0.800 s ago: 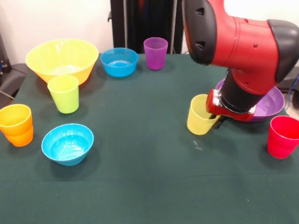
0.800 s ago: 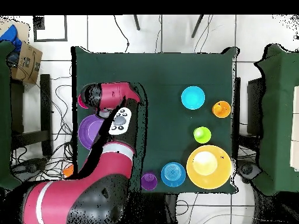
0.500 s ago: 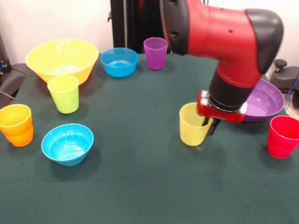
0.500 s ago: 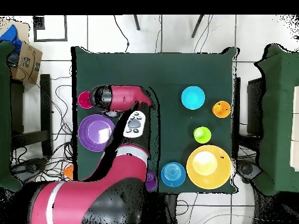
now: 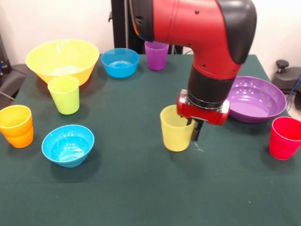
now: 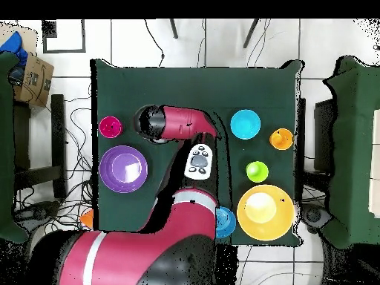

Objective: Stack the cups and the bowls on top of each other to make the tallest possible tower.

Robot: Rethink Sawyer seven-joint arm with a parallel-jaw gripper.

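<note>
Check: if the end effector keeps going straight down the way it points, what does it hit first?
Probably the table. The end effector points straight down with the yellow cup in its grip, and the cup's base looks at or barely above the cloth, so cup-on-table contact comes first. Depth is hard to judge.

Besides the dark green surface [image 6: 223,89], there's a cardboard box [image 6: 30,78] off its corner, cables [image 6: 74,133] all over the white tiled floor [image 6: 133,44], and a black chair [image 5: 288,75].
</note>
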